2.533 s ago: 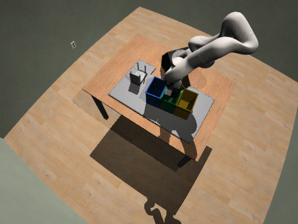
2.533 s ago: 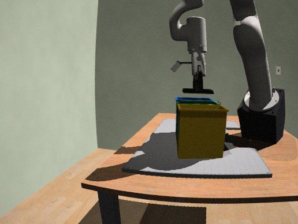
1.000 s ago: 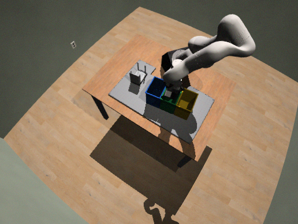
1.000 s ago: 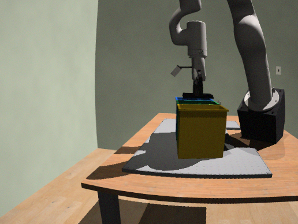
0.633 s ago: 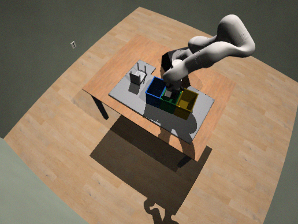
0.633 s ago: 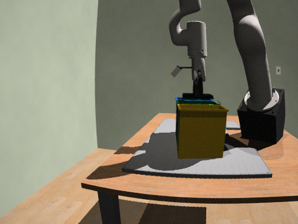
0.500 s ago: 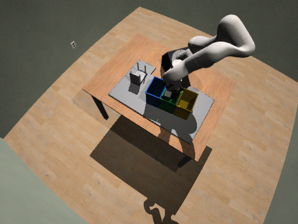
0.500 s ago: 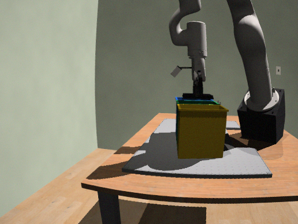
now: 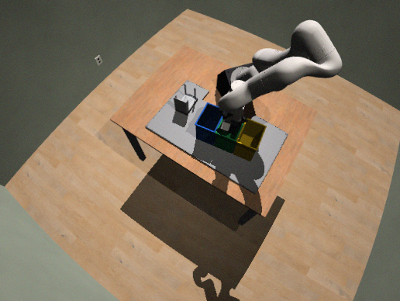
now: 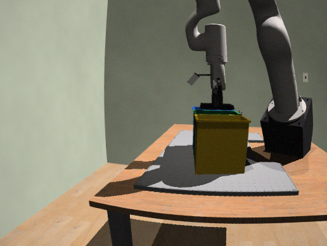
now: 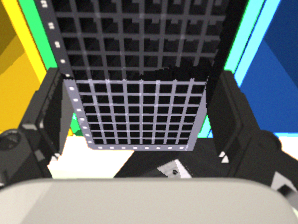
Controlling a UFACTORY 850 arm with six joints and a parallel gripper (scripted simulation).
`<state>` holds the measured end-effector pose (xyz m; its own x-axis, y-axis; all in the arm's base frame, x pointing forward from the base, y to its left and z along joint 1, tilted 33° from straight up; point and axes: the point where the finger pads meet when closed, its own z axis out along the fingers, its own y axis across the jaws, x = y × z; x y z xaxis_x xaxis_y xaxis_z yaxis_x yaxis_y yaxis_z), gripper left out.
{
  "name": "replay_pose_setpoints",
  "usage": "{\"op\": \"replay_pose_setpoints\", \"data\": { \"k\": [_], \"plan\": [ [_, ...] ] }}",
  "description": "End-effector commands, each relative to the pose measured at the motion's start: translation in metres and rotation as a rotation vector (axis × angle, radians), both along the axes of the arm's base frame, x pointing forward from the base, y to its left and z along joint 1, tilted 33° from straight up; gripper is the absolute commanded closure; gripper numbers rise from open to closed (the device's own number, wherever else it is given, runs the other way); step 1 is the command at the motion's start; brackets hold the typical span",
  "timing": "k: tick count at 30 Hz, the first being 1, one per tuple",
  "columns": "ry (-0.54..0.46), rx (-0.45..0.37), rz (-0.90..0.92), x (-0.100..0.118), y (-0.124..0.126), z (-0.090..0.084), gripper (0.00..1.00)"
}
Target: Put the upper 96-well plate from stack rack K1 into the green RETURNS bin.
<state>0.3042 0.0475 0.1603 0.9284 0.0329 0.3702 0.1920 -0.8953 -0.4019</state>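
Three bins in a row, touching: blue bin [image 9: 207, 121], green bin [image 9: 226, 136], yellow bin [image 9: 251, 139]. One gripper [image 10: 217, 102] pinching one 96-well plate [image 11: 141, 112] level over the green bin's mouth. One rack K1 [image 9: 186, 102] well apart. Grey mat [image 9: 170, 122], wooden table [image 9: 155, 87], plank floor, green-grey walls

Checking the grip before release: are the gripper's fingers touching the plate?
Touching. The wrist view shows both fingers pressed flat against the plate's side edges, no gap, over the green bin.
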Motion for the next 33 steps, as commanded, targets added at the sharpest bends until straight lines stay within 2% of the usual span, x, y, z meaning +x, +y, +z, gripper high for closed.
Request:
{"op": "replay_pose_setpoints", "data": {
  "k": [1, 33],
  "plan": [
    [-0.001, 0.000, 0.000, 0.0007, 0.0002, -0.0005, 1.00],
    [-0.001, 0.000, 0.000, 0.0022, 0.0023, -0.0045, 1.00]
  ]
}}
